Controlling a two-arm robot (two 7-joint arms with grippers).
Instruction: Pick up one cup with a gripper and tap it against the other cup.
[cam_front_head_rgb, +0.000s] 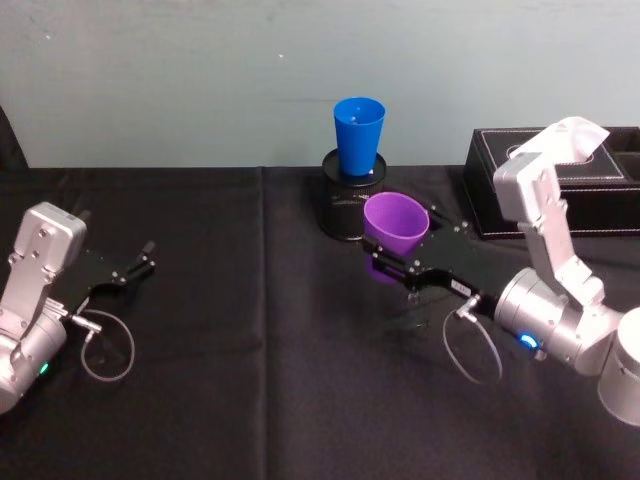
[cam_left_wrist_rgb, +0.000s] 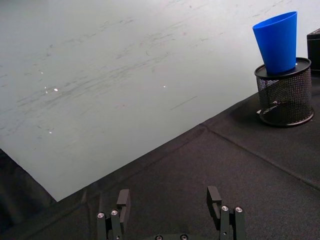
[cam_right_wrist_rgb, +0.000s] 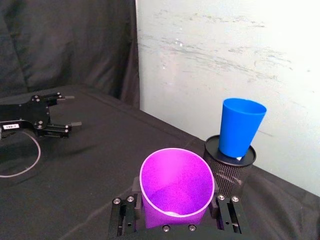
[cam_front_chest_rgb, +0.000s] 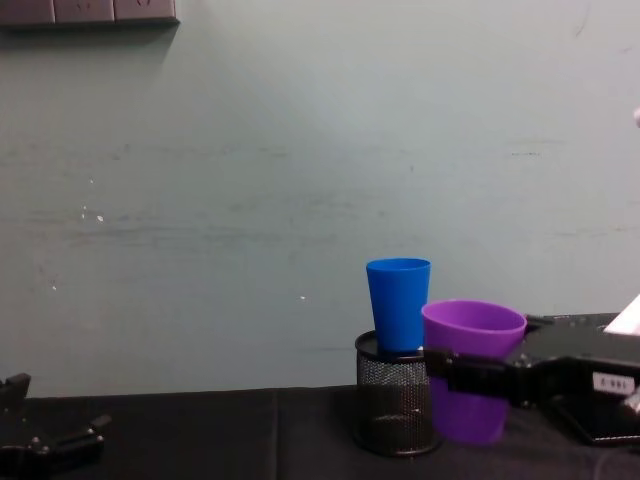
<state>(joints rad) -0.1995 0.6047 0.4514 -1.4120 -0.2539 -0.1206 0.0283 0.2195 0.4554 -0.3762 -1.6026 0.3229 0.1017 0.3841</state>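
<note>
On the right half of the black-clothed table (cam_front_head_rgb: 250, 380), the right gripper (cam_front_head_rgb: 402, 245) has its fingers clamped on the sides of the purple cup (cam_front_head_rgb: 395, 222), holding it upright. Just behind it, with a gap between them, the blue cup (cam_front_head_rgb: 358, 135) stands on the flat top of an upturned black mesh holder (cam_front_head_rgb: 340, 215). Far to the left, the left gripper (cam_front_head_rgb: 143, 258) sits low over the cloth, fingers apart.

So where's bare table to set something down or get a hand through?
Free: the broad middle of the table, between the open left gripper and the purple cup and mesh holder, back to the wall. Crowded: right rear, where the right gripper clamping the purple cup, the blue cup and the black box bunch up.
</note>
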